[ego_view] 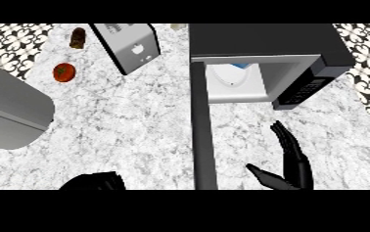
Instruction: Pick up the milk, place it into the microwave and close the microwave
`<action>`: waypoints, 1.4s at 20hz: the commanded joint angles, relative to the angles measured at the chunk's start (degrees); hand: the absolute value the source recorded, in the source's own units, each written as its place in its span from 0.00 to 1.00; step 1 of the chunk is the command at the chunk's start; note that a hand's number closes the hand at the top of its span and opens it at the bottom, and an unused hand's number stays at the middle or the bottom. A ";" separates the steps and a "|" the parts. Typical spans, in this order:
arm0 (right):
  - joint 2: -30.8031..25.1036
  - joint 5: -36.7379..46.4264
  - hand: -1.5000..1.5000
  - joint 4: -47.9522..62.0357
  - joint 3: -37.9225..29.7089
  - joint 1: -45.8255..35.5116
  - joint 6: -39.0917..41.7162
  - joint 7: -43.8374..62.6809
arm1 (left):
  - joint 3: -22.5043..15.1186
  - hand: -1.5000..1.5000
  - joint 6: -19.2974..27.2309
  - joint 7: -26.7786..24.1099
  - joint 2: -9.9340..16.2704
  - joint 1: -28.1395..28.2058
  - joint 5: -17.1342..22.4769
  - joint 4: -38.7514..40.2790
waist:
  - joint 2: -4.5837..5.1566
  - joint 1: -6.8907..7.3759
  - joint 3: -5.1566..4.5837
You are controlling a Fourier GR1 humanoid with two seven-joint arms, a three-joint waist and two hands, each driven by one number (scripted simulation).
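The microwave (267, 42) stands at the back right with its door (203, 128) swung wide open, edge-on toward me. Inside its lit cavity, a white and blue milk carton (239, 68) shows just under the top edge, partly hidden by the housing. My right hand (292, 162) is open in front of the microwave, to the right of the door, fingers straight and thumb spread, touching nothing. My left hand (94, 182) shows as a dark shape at the lower left edge; its fingers cannot be made out.
A toaster (130, 45) stands at the back left of the marble counter (130, 123). A tomato (64, 72) and a brown item (77, 37) lie further left. A grey, rounded appliance (18, 111) sits at the left edge.
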 commanded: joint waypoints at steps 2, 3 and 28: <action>-4.82 -5.63 1.00 -17.67 0.33 11.50 8.19 6.76 | -3.46 1.00 3.03 1.12 -0.08 -5.93 -3.94 2.38 | 0.21 0.27 0.01; -3.53 -5.35 1.00 -21.23 0.66 12.26 4.99 9.70 | -6.46 1.00 2.99 4.13 -0.08 -5.22 -5.13 1.41 | 0.26 0.69 0.04; -12.57 -18.10 0.00 -44.10 -8.00 24.74 16.44 16.02 | -47.52 1.00 45.99 13.51 -0.07 -51.28 5.19 44.12 | 0.87 -1.82 0.05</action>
